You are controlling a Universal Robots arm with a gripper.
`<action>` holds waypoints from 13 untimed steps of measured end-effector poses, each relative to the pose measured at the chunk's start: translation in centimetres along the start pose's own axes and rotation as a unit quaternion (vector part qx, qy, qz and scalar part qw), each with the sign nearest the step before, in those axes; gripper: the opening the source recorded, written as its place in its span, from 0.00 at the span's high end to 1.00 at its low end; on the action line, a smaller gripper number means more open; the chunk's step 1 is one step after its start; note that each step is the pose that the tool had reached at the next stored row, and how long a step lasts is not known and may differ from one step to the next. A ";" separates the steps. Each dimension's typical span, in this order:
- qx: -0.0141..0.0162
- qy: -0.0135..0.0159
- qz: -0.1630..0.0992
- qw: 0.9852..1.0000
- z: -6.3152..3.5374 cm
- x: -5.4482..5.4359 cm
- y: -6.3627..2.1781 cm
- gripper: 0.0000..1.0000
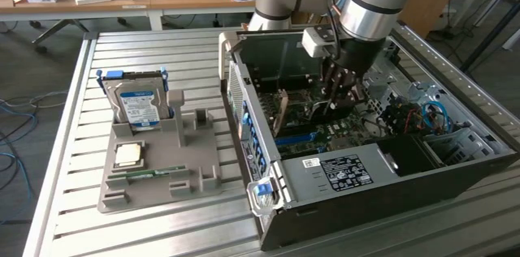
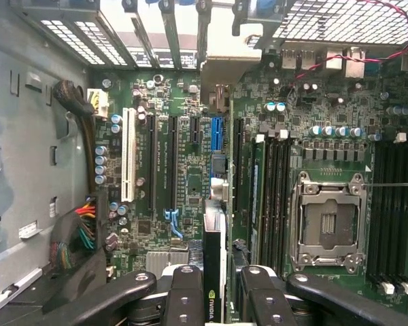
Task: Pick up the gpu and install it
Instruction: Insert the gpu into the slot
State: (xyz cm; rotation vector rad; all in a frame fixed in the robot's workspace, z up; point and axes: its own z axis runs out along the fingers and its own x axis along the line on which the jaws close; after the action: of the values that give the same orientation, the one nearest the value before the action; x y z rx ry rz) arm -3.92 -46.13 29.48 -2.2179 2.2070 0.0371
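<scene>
The gripper (image 1: pixel 337 102) hangs inside the open computer case (image 1: pixel 390 184), its fingers (image 2: pixel 185 292) clamped on the gpu (image 2: pixel 213 261). The card stands edge-on between them, just above the motherboard (image 2: pixel 183 170) and in line with the short blue slot (image 2: pixel 215 132).

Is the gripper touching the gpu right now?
Touching. The wrist view shows the gpu edge-on, pinched in the gripper above the motherboard.
</scene>
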 end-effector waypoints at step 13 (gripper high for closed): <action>0.000 0.000 0.000 1.000 1.13 0.0 0.82 0.74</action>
State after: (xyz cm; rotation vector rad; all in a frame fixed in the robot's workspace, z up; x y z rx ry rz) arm -4.75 -46.13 28.35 -2.2180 2.2066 0.0364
